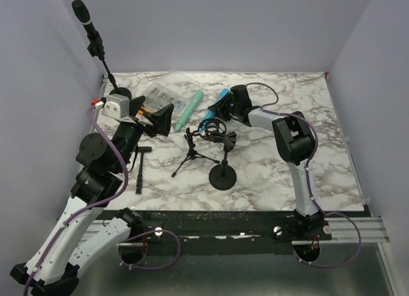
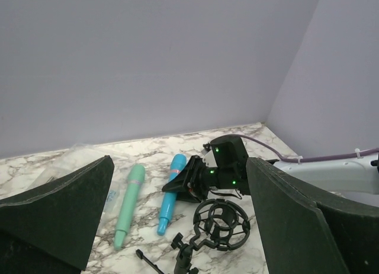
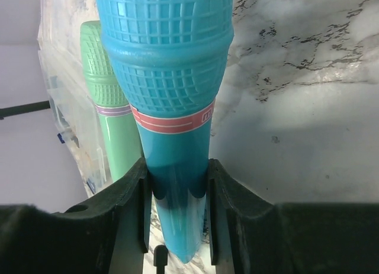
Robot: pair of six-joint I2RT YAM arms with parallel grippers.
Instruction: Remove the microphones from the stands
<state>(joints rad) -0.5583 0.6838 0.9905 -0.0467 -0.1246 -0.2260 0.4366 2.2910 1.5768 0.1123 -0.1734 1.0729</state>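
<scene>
Blue microphone: a pink band circles it below the grille head, with white lettering at the band's right edge, cut off by the curve and not readable. No other legible writing in any view.

Right hand is pinching the blue microphone on its smooth handle, one black finger on each side, just below the pink band. In the right wrist view the long axis runs vertically, head at the top of the frame and tail tip at the bottom between the fingers. In the top view it lies on a diagonal in the upper middle of the frame, head to the upper right and tail to the lower left, low over the marble tabletop - can't tell whether it touches.

It sits outside the ring of the black stand, which is just below it in the top view. Green microphone lies just left of it, roughly parallel, with a purple band under its head.

Left hand is spread wide - nothing between its pads, left of centre in the top view, aimed toward both microphones.
</scene>
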